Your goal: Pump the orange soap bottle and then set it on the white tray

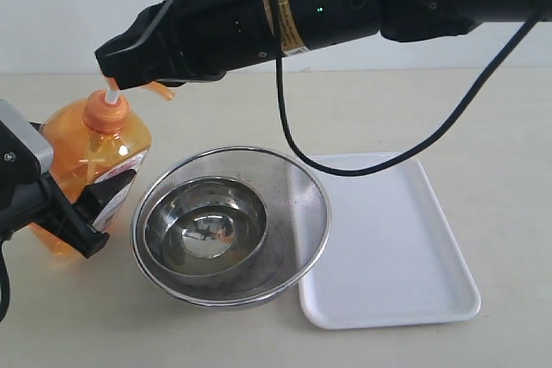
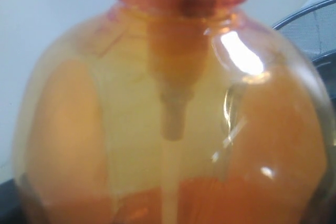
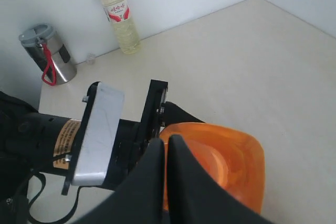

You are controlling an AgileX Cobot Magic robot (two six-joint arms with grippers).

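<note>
The orange soap bottle (image 1: 90,148) stands at the table's left, and its translucent body fills the left wrist view (image 2: 168,129). My left gripper (image 1: 99,213) holds the bottle's lower body, with one black finger across the label. My right gripper (image 1: 109,58) reaches across from the right, shut, its tips (image 3: 167,141) resting on top of the orange pump head (image 3: 220,166). The white stem (image 1: 112,92) shows just under the tips. The white tray (image 1: 431,213) lies flat at the right with nothing on it.
A steel mesh bowl (image 1: 302,187) with a smaller steel bowl (image 1: 207,230) inside sits between bottle and tray, and its rim overlaps the tray's left edge. A clear drink bottle (image 3: 119,17) and a steel canister (image 3: 47,53) stand by the wall. A black cable (image 1: 345,170) hangs over the tray's back edge.
</note>
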